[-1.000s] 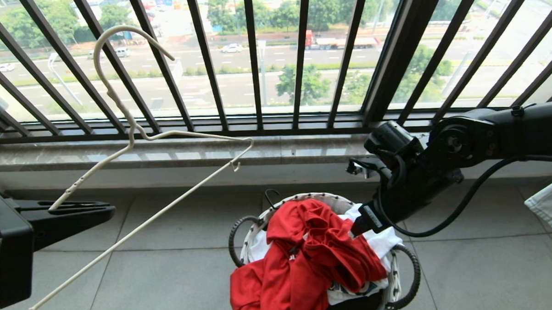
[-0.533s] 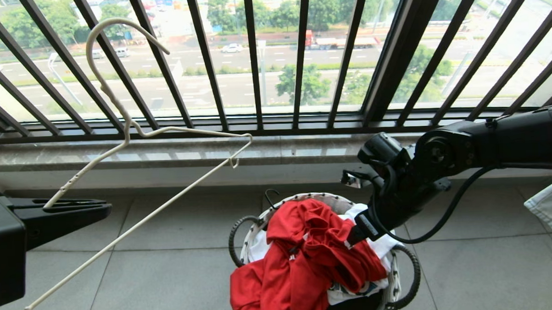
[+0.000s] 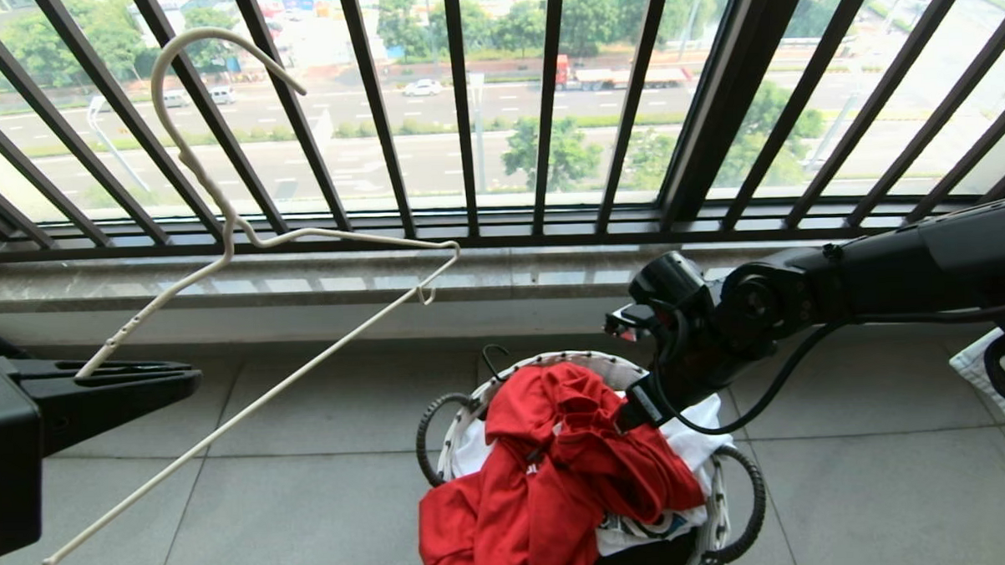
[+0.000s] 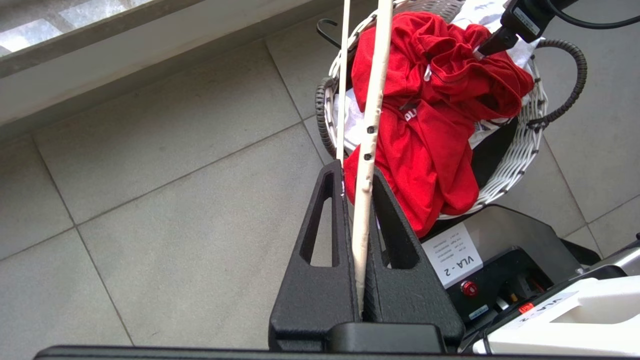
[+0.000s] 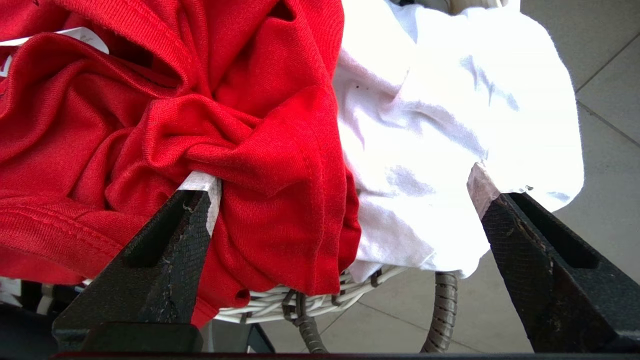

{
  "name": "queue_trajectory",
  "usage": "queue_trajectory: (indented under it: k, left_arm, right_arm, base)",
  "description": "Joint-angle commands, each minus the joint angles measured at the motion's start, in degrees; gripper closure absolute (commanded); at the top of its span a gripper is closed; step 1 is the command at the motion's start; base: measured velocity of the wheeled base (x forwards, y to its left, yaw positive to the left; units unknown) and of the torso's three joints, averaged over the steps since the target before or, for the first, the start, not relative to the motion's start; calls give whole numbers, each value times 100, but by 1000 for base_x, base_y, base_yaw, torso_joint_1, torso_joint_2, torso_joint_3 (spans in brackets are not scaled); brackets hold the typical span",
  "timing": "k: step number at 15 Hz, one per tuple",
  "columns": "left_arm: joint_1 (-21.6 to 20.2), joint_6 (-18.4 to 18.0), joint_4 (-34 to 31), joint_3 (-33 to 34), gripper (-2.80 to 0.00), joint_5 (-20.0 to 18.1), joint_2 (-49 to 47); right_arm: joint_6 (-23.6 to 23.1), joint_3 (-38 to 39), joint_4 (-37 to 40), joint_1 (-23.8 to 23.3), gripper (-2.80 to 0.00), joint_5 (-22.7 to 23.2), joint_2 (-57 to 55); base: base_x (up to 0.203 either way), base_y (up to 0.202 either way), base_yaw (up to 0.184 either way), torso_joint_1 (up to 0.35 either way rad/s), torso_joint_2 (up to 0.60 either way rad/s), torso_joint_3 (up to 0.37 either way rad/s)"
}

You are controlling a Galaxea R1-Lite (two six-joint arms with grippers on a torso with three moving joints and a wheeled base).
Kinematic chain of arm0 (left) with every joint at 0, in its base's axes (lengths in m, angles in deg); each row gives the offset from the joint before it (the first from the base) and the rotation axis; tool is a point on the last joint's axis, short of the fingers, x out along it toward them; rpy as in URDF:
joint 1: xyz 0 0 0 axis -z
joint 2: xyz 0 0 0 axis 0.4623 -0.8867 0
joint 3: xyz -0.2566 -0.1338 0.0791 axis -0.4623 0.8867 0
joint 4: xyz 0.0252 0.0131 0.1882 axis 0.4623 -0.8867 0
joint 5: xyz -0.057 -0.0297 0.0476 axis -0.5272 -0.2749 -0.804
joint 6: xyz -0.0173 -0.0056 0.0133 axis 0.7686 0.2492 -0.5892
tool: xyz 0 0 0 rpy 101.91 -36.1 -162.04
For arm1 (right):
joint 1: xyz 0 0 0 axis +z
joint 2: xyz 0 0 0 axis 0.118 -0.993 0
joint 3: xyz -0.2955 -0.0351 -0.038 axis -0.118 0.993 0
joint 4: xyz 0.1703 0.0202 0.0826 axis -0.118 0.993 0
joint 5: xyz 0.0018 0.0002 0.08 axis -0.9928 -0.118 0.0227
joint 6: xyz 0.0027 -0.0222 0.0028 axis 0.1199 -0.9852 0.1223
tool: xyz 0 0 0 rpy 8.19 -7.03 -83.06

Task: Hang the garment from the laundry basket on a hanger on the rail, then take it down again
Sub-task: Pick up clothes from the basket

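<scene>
Laundry sits heaped in the laundry basket [image 3: 740, 508] on the tiled floor [image 3: 309, 482] below the barred window railing [image 3: 463, 108]. I see the garment [image 3: 559, 473], red and crumpled, piled on top and spilling over the near rim, with a white cloth [image 5: 450, 125] beside it in the same basket.

My right gripper [image 5: 340, 185] is down at the heap with its jaws spread wide. In the right wrist view one fingertip [image 5: 200, 192] presses into a fold of the red fabric, while the other fingertip [image 5: 482, 187] sits over the white cloth; a bunched edge of the garment lies between them. Nothing is pinched.

My left gripper [image 4: 357, 200] is off to the left, well apart from the basket, its jaws pressed together on one arm of the hanger [image 3: 233, 233]. I hold the hanger tilted in the air, its long hook reaching up across the railing bars and its bottom wire slanting down toward the lower left of the head view.
</scene>
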Motion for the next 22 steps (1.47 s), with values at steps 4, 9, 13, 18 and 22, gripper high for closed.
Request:
queue_trajectory:
  k: [4, 9, 13, 18, 22]
  left_arm:
    - [0, 3, -17, -1, 0, 7, 1]
    - [0, 3, -17, -1, 0, 7, 18]
    - [3, -6, -17, -1, 0, 7, 18]
    - [8, -5, -20, 8, 0, 7, -8]
    - [0, -6, -17, -1, 0, 7, 18]
  right_arm:
    - [-13, -259, -369, -21, -280, -476, -21]
    - [32, -234, -340, -92, -280, -484, 314]
    - [27, 432, 49, 223, -280, 54, 965]
    - [39, 682, 76, 761, -280, 201, 974]
    - [27, 676, -33, 1003, -280, 168, 647]
  base:
    - [0, 0, 0, 0, 0, 0]
    - [0, 0, 0, 0, 0, 0]
    - [0, 0, 0, 0, 0, 0]
    - [0, 0, 0, 0, 0, 0]
    - [0, 0, 0, 0, 0, 0]
